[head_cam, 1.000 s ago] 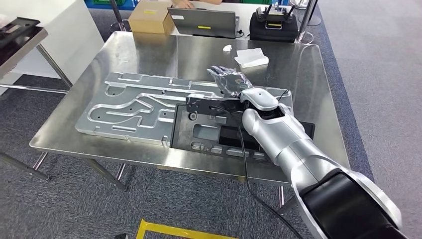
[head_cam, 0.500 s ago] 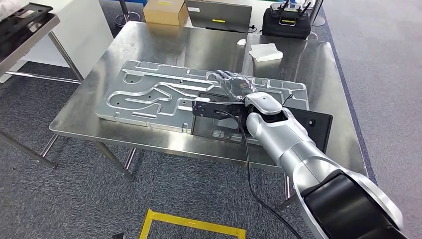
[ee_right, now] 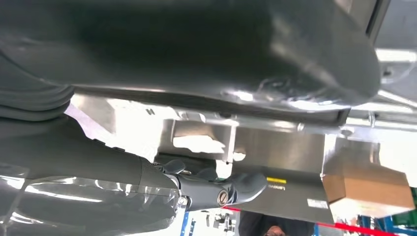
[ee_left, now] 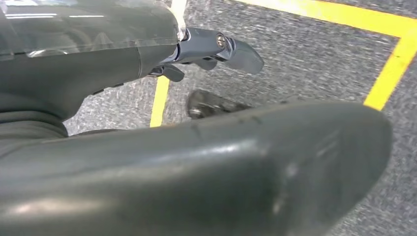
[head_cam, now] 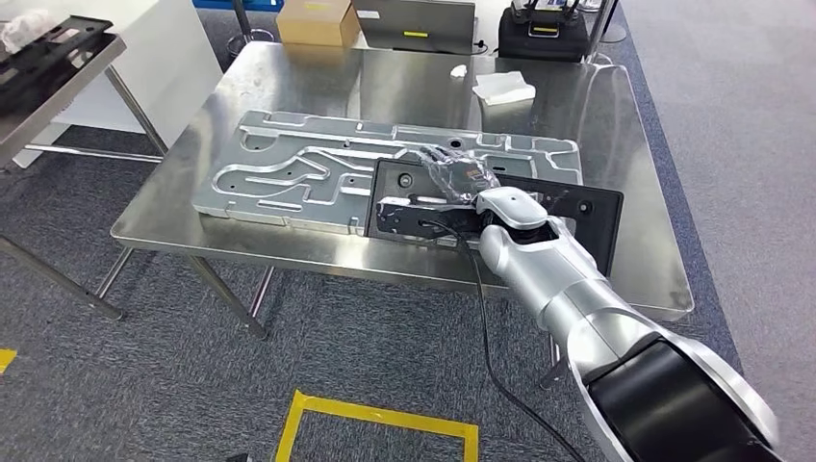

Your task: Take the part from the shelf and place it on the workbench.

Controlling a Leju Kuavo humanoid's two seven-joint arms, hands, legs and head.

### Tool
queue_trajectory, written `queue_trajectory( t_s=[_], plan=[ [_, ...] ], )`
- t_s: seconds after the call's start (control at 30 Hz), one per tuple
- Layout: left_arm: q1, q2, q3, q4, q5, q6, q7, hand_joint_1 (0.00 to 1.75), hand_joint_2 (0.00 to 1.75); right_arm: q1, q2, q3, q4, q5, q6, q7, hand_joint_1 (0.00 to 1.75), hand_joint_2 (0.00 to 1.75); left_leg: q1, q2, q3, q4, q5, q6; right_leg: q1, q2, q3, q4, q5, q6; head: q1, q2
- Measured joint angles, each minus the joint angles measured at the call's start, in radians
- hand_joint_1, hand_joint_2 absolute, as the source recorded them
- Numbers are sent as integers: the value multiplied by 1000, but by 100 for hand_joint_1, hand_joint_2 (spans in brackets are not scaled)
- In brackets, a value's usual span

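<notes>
The black part [head_cam: 500,207] still overlaps the grey plate [head_cam: 298,173]. The right hand [head_cam: 460,175] lies on it, open. Placement is judged nearly complete. A box [head_cam: 318,21] stands beyond.

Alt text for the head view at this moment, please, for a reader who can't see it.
The robot's right hand rests on a flat black part lying on a steel workbench, partly overlapping a large machined aluminium plate. A white cloth, a cardboard box and a laptop are at the far end; yellow floor tape marks the grey carpet below.
</notes>
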Motion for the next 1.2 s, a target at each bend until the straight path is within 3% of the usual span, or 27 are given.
queue_trajectory(
  t_s=[0.03,0.07,0.1,0.17,0.23,0.33,0.37,0.4,0.5,0.53,0.57,0.6,0.67,0.73,0.77,0.83,0.9,0.93,1.0,1.03,1.07,1.1,1.13,1.17,1.2],
  plan=[
    [0,0,0,0,0,-1,-1,0,0,4,0,1,2,0,0,0,0,0,4,0,-2,39,-11,-6,-1,0,-13,2,9,2,0,0],
    [0,0,0,0,0,-2,-2,0,0,9,-1,1,3,0,0,0,0,0,7,0,11,46,-3,-11,-2,-1,-27,6,17,5,0,0],
    [0,0,0,0,-1,-2,-2,0,0,13,-2,1,5,0,0,-1,0,0,11,1,41,17,21,-15,-4,-1,-40,10,24,9,0,0],
    [-1,1,0,0,-1,-3,-3,0,0,16,-3,1,6,-1,0,-1,0,0,15,2,132,-109,56,-21,-7,-1,-65,23,36,19,0,0],
    [-1,0,-1,0,-1,-3,-4,0,0,17,-5,1,6,-3,0,-3,0,0,11,-1,187,-200,56,-10,-7,0,-80,32,48,32,0,0],
    [-1,0,-1,0,-1,-3,-4,0,0,21,-8,1,9,-9,1,-13,0,0,6,-1,179,-214,65,22,-8,1,-88,33,67,52,1,0],
    [-1,0,-1,0,-1,-3,-5,0,0,22,-10,1,10,-11,2,-17,0,0,6,0,171,-215,74,33,-9,3,-95,43,53,57,1,0],
    [-1,0,-1,0,0,-3,-5,0,0,23,-13,1,11,-14,2,-22,0,0,7,2,161,-217,85,44,-10,4,-107,70,23,61,1,0],
    [0,0,-1,0,0,-3,-8,0,0,32,-19,1,13,-21,1,-36,0,0,3,4,117,-217,121,60,-10,8,-164,255,-116,67,2,0],
    [0,0,-1,0,0,-3,-9,0,0,39,-21,1,13,-23,0,-43,0,0,0,3,102,-217,132,61,-9,8,-173,310,-136,66,2,0],
    [1,0,-1,0,0,-3,-10,0,0,47,-22,1,14,-25,0,-49,0,0,-2,3,87,-217,144,62,-8,8,-165,334,-134,64,2,0],
    [1,0,-1,0,0,-4,-12,0,0,55,-23,1,14,-27,-2,-54,0,0,-5,3,72,-217,155,61,-6,9,-141,322,-114,59,2,0],
    [1,-1,-1,0,0,-4,-14,0,0,67,-24,1,14,-30,-6,-64,0,0,-11,2,48,-216,176,61,2,10,-43,206,-77,39,2,0],
    [1,-4,-1,-1,-1,-4,-16,0,0,74,-24,1,12,-36,-13,-75,0,0,-14,1,34,-217,196,55,10,10,51,69,-86,23,2,0],
    [1,-5,-1,-1,-1,-4,-16,0,0,78,-24,1,12,-40,-16,-80,0,0,-13,2,32,-219,205,50,15,10,75,29,-95,19,2,0],
    [3,-5,-1,-1,-1,-4,-17,0,0,93,-26,1,12,-52,-18,-90,0,0,-11,1,32,-230,225,37,16,8,77,6,-82,15,1,0],
    [4,-4,-2,-1,-1,-2,-16,0,0,116,-27,1,12,-68,-18,-102,0,0,-10,0,21,-218,203,26,11,4,68,-12,-53,4,1,0],
    [5,-3,-2,-1,-1,0,-16,0,0,129,-28,1,13,-77,-18,-109,0,0,-9,0,9,-185,163,21,7,2,59,-19,-37,1,0,0],
    [6,-3,-2,-1,-4,7,-16,0,0,162,-30,0,13,-96,-19,-123,0,0,-3,0,-21,-65,60,13,6,0,30,-21,-11,-3,0,0],
    [6,-3,-3,-1,-6,11,-15,0,0,184,-32,-1,13,-107,-20,-131,0,0,0,1,-30,-2,28,8,5,0,14,-20,1,-1,0,0],
    [6,-3,-3,-1,-9,16,-15,0,0,209,-35,-4,14,-121,-21,-140,0,0,3,1,-30,41,20,3,4,-1,-1,-19,11,2,0,0],
    [6,-3,-4,-1,-13,23,-14,0,0,237,-40,-10,15,-139,-20,-151,0,0,6,1,-14,56,37,-1,3,-2,-17,-17,21,5,0,0],
    [6,-3,-4,-1,-14,29,-13,0,0,265,-44,-18,17,-159,-19,-161,0,0,9,2,16,38,67,-5,1,-2,-32,-14,29,10,0,0],
    [6,-3,-4,-1,-15,35,-10,0,0,295,-49,-28,18,-183,-17,-173,0,0,13,2,63,-11,89,-8,-1,-3,-46,-9,35,15,0,0],
    [6,-3,-4,-1,-16,42,-8,0,0,325,-54,-39,19,-207,-16,-182,0,0,14,2,120,-79,91,-10,-1,-3,-58,-1,41,20,0,0]
  ],
)
